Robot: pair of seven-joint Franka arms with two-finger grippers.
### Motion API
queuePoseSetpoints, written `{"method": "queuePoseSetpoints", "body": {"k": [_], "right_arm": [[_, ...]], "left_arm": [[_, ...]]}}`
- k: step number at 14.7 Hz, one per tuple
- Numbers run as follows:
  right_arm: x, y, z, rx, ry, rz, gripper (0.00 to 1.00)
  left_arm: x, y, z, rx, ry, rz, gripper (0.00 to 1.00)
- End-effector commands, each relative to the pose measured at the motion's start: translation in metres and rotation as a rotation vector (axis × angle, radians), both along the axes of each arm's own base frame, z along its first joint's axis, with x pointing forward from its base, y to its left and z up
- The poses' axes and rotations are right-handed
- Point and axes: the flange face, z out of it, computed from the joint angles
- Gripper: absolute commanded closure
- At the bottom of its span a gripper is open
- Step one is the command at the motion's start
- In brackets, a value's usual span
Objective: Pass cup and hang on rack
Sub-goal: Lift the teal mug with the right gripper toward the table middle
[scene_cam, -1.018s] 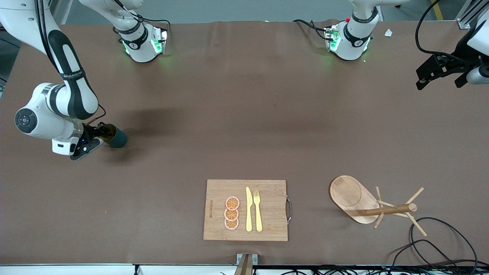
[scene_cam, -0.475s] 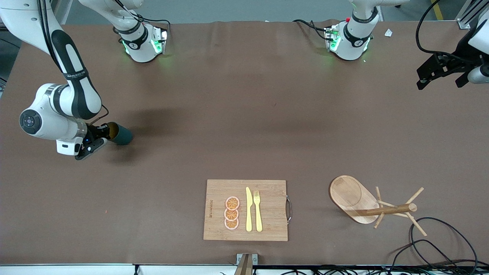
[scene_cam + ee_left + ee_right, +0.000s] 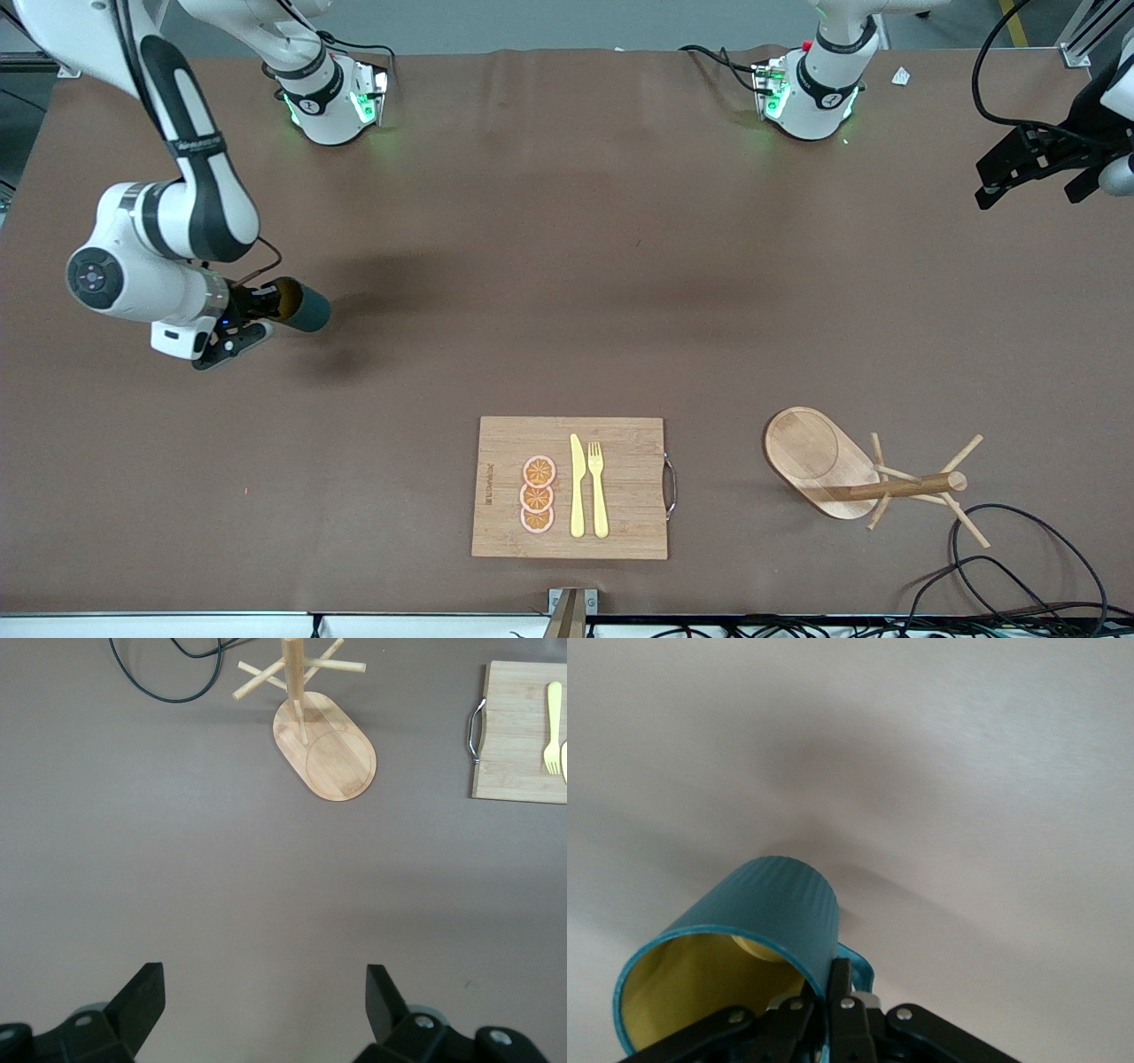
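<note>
My right gripper (image 3: 257,315) is shut on the rim of the dark teal cup (image 3: 303,306) and holds it upright above the table near the right arm's end. In the right wrist view the cup (image 3: 757,930) shows its ribbed side and mustard-yellow inside, with one finger inside the wall and one outside beside the handle. The bamboo rack (image 3: 873,474) stands near the front camera toward the left arm's end; it also shows in the left wrist view (image 3: 319,735). My left gripper (image 3: 1028,168) is open and empty, up over the table's edge at the left arm's end.
A rectangular wooden cutting board (image 3: 505,443) with a yellow knife (image 3: 577,487), a yellow fork (image 3: 598,487) and three orange slices (image 3: 537,494) lies near the front edge. Black cables (image 3: 1010,567) loop next to the rack. The two arm bases stand along the table's edge farthest from the camera.
My right gripper has carried the cup toward the table's middle. The left gripper has shifted slightly toward the table's end.
</note>
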Motion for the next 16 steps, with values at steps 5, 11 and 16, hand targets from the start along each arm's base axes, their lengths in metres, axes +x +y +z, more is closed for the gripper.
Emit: {"method": "queuePoseSetpoints", "body": {"k": [5, 11, 16], "right_arm": [[-0.030, 0.139, 0.023, -0.039, 0.003, -0.217, 1.00], [-0.065, 0.278, 0.032, -0.074, -0.094, -0.422, 1.00], [-0.080, 0.386, 0.014, -0.114, -0.115, -0.605, 1.00]], "left_arm": [[-0.002, 0.002, 0.005, 0.006, -0.001, -0.014, 0.00], [0.000, 0.002, 0.003, 0.006, 0.002, -0.014, 0.00], [0.001, 0.000, 0.001, 0.006, 0.005, -0.015, 0.00]]}}
